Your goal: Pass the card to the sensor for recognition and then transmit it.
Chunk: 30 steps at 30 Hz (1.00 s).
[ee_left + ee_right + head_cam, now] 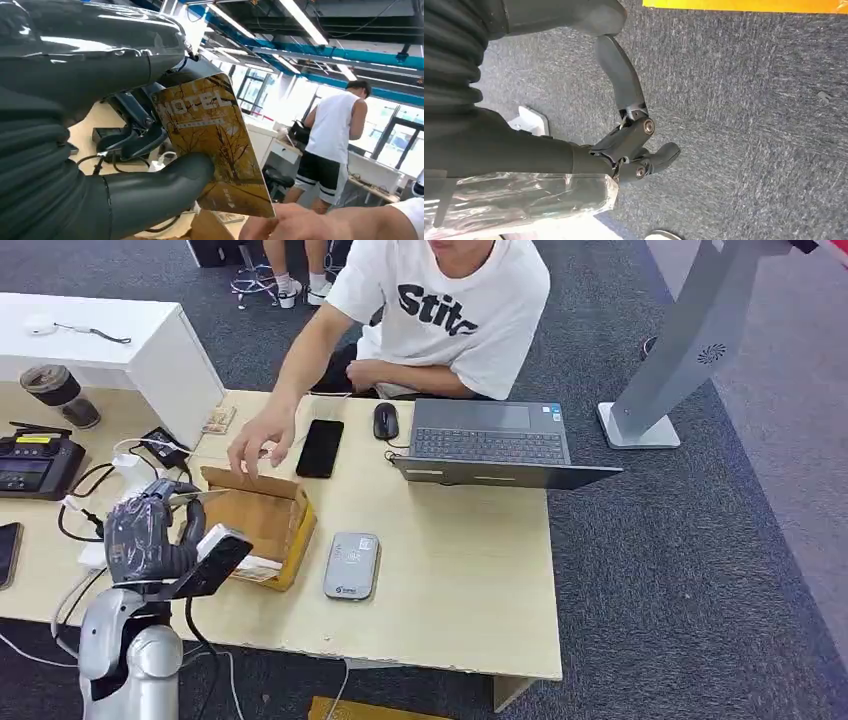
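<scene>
L hand (150, 530) sits at the near-left of the wooden table (460, 580), wrapped in clear film, raised above the table next to an open cardboard box (262, 522). It pinches a card (212, 140) betw. thumb and fingers: gold/yellow face w/ bare-tree artwork and "MOTEL" printed across one end. In the head view the card (195, 497) shows only as a thin edge above the hand, over the box's left side. In the left wrist view a person's fingers (280, 225) are just beyond the card's far corner; in the head view the person's hand (258, 445) hangs over the box's back flap. Person in white T-shirt sits at the far side of the table.

Sensor (352, 565), a flat grey reader, lies on the table just right of the box, well apart from the card. Black phone (321, 447), mouse (386, 421) and open laptop (490, 445) lie further back.

R hand (629, 145) hangs over grey carpet (749, 125), fingers loosely curled, apart, holding nothing.
</scene>
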Each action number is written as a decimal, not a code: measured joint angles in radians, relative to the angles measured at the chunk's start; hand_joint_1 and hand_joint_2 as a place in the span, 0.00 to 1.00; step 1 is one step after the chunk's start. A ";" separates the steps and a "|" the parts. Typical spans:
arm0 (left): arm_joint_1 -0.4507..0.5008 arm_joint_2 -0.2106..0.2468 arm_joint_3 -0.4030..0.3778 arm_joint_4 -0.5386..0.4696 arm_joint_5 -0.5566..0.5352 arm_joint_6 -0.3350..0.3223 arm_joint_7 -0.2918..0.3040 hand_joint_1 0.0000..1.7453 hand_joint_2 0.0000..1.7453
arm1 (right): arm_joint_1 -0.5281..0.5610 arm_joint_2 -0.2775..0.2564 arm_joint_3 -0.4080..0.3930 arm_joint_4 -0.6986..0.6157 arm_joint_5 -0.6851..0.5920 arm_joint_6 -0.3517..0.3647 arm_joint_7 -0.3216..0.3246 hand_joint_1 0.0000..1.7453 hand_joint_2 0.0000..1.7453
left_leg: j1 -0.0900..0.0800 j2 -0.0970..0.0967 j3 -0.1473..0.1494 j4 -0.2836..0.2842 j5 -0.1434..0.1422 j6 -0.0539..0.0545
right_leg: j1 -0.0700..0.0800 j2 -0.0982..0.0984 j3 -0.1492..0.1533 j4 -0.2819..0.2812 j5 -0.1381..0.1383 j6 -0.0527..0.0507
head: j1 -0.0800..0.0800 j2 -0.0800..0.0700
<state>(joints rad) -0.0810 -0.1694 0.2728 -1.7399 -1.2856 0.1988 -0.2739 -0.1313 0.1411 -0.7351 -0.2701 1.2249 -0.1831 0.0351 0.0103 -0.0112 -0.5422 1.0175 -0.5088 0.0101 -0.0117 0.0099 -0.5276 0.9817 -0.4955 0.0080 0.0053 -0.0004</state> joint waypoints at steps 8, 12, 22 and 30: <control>0.011 0.005 -0.042 0.037 0.000 -0.003 -0.019 1.00 1.00 | 0.000 0.002 -0.006 0.000 0.003 0.003 -0.008 0.00 1.00 | 0.000 0.000 0.000 0.000 0.000 0.000 | 0.000 0.000 0.000 0.000 0.000 0.000 | 0.000 0.000; 0.011 0.003 -0.080 0.074 -0.006 -0.006 -0.020 1.00 1.00 | -0.001 0.005 -0.007 0.000 0.019 0.004 -0.007 0.00 1.00 | 0.000 0.000 0.000 0.000 0.000 0.000 | 0.000 0.000 0.000 0.000 0.000 0.000 | 0.000 0.000; 0.011 -0.005 -0.182 0.170 -0.021 -0.006 -0.009 1.00 1.00 | -0.002 0.011 -0.015 0.000 0.033 0.005 -0.008 0.00 1.00 | 0.000 0.000 0.000 0.000 0.000 0.000 | 0.000 0.000 0.000 0.000 0.000 0.000 | 0.000 0.000; 0.011 -0.004 -0.233 0.241 -0.050 -0.004 0.007 1.00 1.00 | -0.001 0.011 -0.020 0.000 0.037 0.004 -0.007 0.00 1.00 | 0.000 0.000 0.000 0.000 0.000 0.000 | 0.000 0.000 0.000 0.000 0.000 0.000 | 0.000 0.000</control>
<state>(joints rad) -0.0702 -0.1736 0.0400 -1.4984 -1.3359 0.1946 -0.2666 -0.1324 0.1526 -0.7549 -0.2697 1.2615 -0.1789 0.0278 0.0101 -0.0113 -0.5423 1.0176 -0.5089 0.0101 -0.0117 0.0098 -0.5278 0.9817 -0.4955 0.0081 0.0050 -0.0004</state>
